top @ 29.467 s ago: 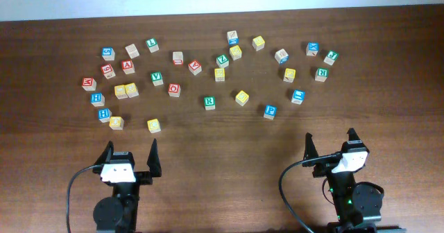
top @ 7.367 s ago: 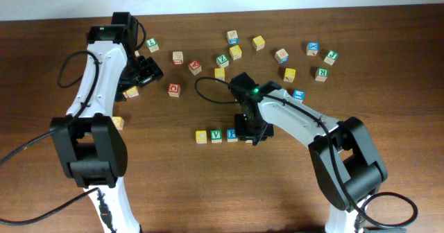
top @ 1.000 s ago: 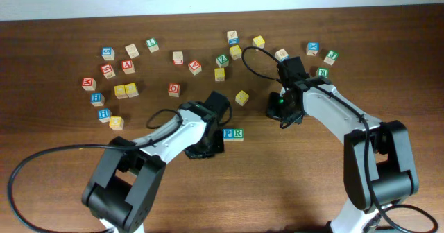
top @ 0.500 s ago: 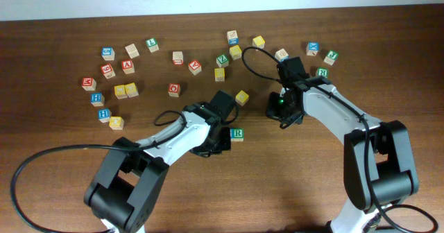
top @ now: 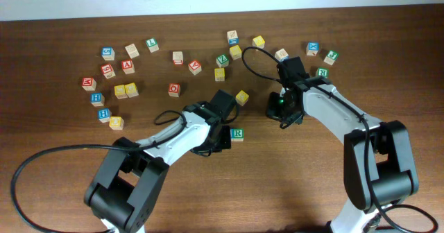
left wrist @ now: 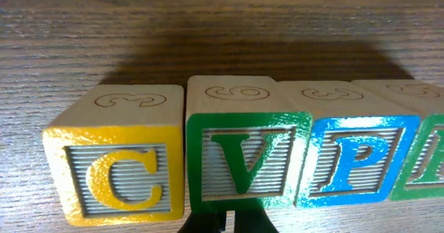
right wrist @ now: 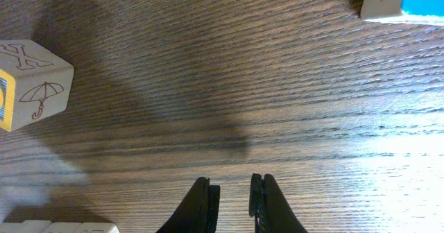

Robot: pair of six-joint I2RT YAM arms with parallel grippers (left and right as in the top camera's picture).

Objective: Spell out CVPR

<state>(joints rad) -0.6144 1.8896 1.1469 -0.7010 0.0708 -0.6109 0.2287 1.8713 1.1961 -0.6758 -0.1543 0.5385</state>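
Note:
In the left wrist view four wooden cubes stand side by side in a touching row: yellow C [left wrist: 114, 170], green V [left wrist: 246, 157], blue P [left wrist: 357, 160] and, cut off by the right edge, green R [left wrist: 430, 160]. My left gripper [left wrist: 225, 224] is shut, empty, its tips just in front of the V cube's base. From overhead the left gripper [top: 217, 143] hides the C, V and P cubes; only the R cube [top: 237, 134] shows. My right gripper [right wrist: 232, 202] hovers over bare wood, jaws a narrow gap apart with nothing between; overhead it is the right gripper [top: 272, 111] to the right of the row.
Loose letter cubes lie scattered across the back of the table [top: 291, 184], including a yellow one [top: 241, 97] just behind the left arm. In the right wrist view an X cube [right wrist: 35, 80] sits at left and a blue-faced cube [right wrist: 406, 1] at top right.
My left gripper has slid a little to the right along the row, so the P cube is now hidden overhead. The right arm has not moved.

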